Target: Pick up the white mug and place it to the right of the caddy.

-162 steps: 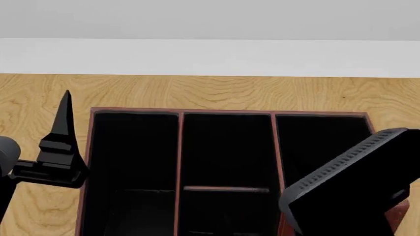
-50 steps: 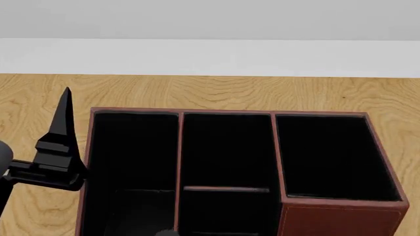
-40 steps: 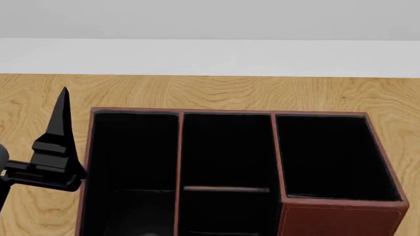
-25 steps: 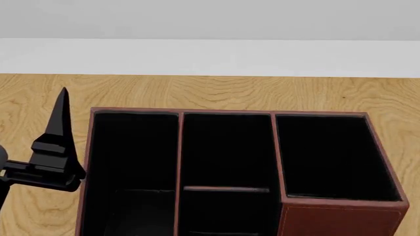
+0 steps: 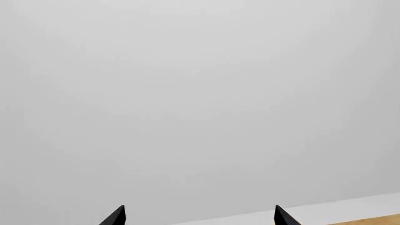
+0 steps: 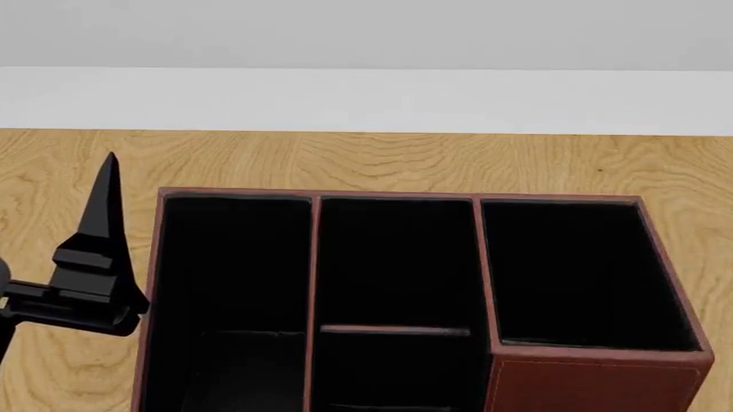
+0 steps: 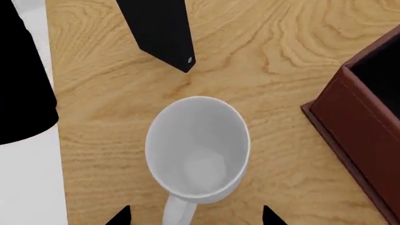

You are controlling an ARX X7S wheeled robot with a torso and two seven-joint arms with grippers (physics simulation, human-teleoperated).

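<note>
White mug (image 7: 198, 149) is standing upright on the wooden table (image 7: 262, 42) in the right wrist view, mouth up, handle pointing toward the camera, nothing inside. The right gripper (image 7: 195, 216) is hanging just above it w/ both finger tips spread wide, one on each side of the handle, holding nothing; prob. it is lining up for the grasp. The caddy (image 7: 350, 126) corner is sitting near the mug, not touching. A dark part of the robot is crossing above the mug.

In the left wrist view the left gripper (image 5: 198, 216) is pointing at a blank wall, tips wide apart, gripping nothing.

In the head view the caddy (image 6: 396, 257) is filling the middle, compartments black inside. The left gripper (image 6: 101, 249) is waiting just beside its left wall. The mug is not showing here. To the right of the caddy bare wood is visible, so nothing seems to be blocking there.
</note>
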